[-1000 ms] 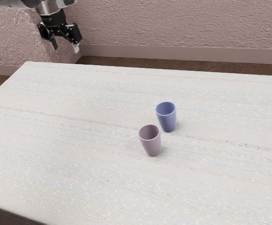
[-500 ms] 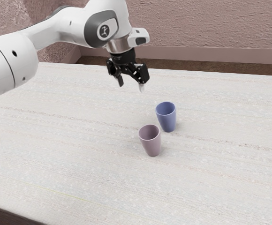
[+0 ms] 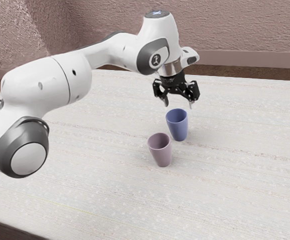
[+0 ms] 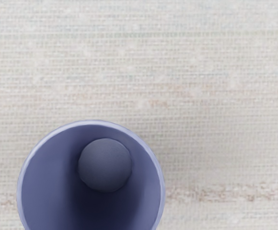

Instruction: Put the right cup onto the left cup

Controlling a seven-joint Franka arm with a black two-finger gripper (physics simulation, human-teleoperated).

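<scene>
My gripper (image 3: 178,106) hangs just above the blue cup, fingers spread apart and pointing down, with nothing between them. Upright on the table, the blue cup (image 3: 178,128) has its open rim facing up. Seen from my hand, the blue cup (image 4: 48,177) shows its round rim and inner bottom from above. The mauve cup (image 3: 161,153) also stands upright, a little nearer the exterior camera and toward the exterior view's left, close beside the blue one.
A pale, streaked table (image 3: 235,185) carries both cups. Its far edge runs before a textured pinkish wall (image 3: 245,25). The white arm (image 3: 45,85) reaches over the table from the exterior view's left.
The arm has swung in from the exterior view's upper left, bringing my gripper across the table to above the blue cup. Both cups stand where they were.
</scene>
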